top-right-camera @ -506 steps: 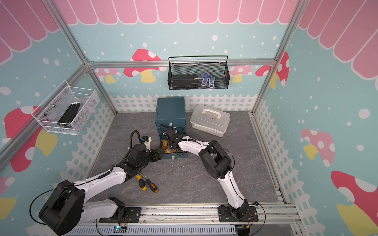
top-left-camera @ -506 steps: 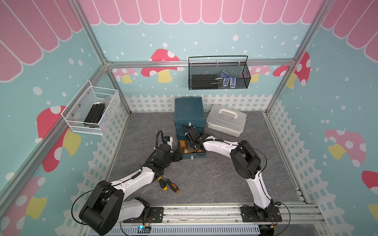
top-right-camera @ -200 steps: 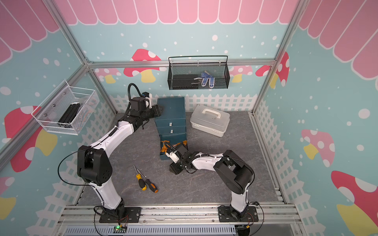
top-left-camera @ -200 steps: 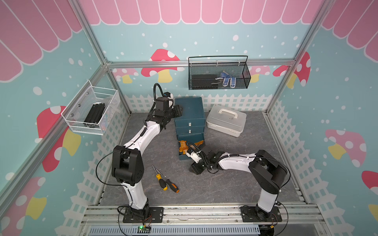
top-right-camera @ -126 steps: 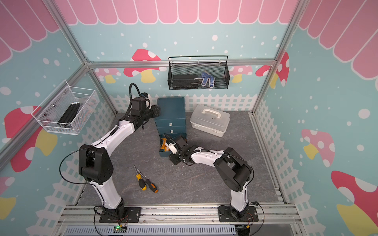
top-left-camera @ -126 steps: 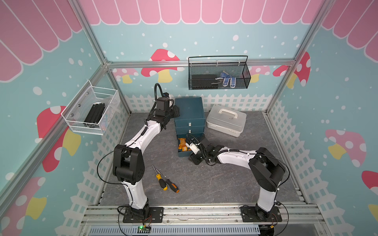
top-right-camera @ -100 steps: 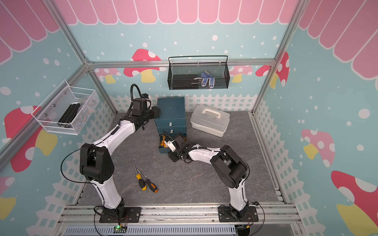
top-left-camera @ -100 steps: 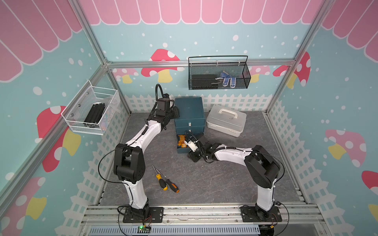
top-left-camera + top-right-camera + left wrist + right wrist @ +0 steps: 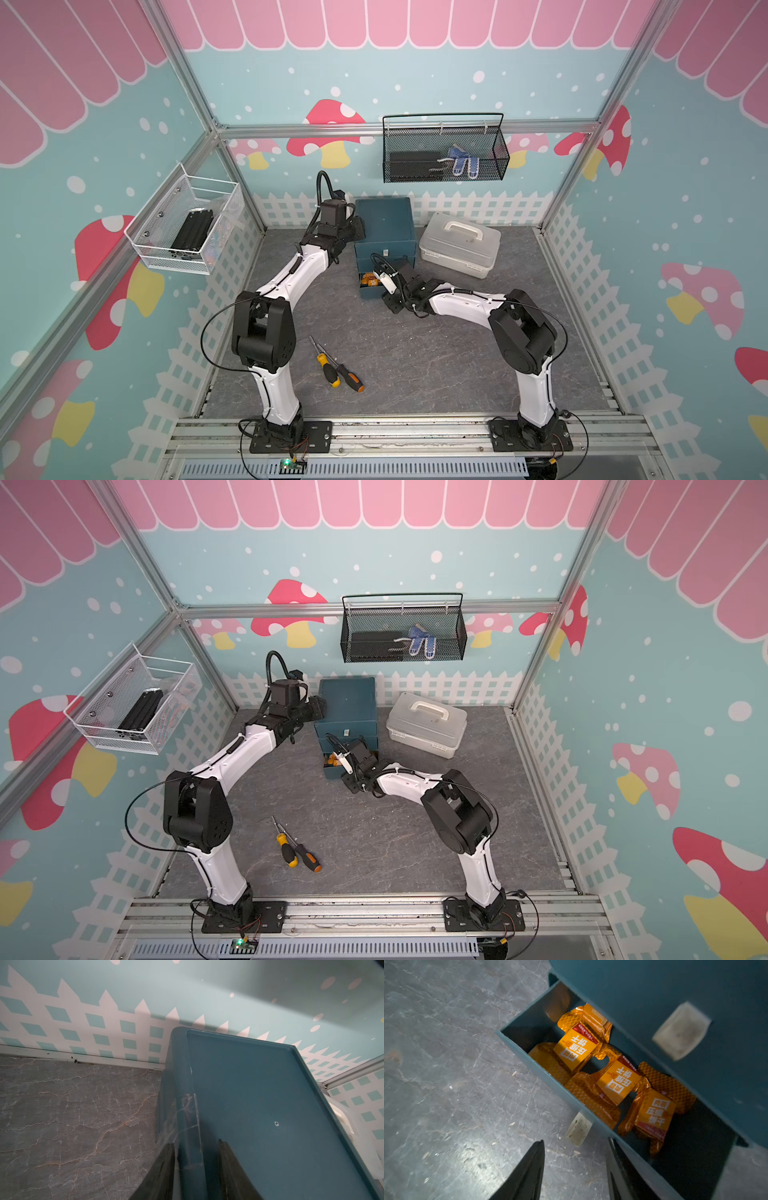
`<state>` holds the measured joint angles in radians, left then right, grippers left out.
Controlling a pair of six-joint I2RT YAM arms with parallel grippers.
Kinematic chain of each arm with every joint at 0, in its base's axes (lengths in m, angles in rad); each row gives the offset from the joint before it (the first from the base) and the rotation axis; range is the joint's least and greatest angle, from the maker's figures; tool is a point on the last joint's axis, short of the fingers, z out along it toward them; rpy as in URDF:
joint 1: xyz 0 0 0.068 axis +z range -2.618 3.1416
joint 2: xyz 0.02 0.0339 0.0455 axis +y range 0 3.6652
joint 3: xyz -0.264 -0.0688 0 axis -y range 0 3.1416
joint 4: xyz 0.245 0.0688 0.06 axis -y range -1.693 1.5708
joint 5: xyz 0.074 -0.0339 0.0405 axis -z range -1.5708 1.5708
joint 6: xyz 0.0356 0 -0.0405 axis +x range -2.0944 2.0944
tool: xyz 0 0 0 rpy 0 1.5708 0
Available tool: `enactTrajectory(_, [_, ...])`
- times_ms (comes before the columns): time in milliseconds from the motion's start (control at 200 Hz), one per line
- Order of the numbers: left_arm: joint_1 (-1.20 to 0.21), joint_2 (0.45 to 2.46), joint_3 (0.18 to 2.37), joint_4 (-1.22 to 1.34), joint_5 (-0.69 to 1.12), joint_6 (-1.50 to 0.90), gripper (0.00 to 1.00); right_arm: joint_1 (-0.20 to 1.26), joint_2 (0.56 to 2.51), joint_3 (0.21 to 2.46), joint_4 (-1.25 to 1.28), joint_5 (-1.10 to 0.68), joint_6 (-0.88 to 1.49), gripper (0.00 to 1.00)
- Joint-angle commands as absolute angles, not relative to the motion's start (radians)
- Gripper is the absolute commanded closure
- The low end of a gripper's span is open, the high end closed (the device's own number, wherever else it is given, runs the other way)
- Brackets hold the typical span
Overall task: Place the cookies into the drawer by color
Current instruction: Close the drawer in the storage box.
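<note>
Shiny, crinkled foil wraps the orange cookies (image 9: 577, 1047); the drawer (image 9: 654, 991) looks matt plastic, the floor (image 9: 446, 1064) veined stone.

text: 压缩饼干 | white print | on orange cookies (image 9: 577, 1049) labels

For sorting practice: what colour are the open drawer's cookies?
Orange cookies, clearest in the right wrist view.

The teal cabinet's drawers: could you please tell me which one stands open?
The bottom drawer: it is pulled out, showing orange cookies inside, while the two drawers above it sit flush.
</note>
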<state>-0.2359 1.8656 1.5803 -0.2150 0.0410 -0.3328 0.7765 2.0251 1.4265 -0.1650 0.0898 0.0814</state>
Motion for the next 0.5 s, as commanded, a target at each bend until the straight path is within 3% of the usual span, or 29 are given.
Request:
enactTrajectory(0, [-0.241, 1.848, 1.519, -0.305, 0.027, -0.311, 0.63, 0.768, 2.078, 1.477, -0.147, 0.174, 0.007, 0.49])
enactTrajectory(495, [-0.249, 1.816, 1.485, -0.299, 0.022, -0.298, 0.63, 0.767, 2.148, 1.536, -0.017, 0.333, -0.105, 0.50])
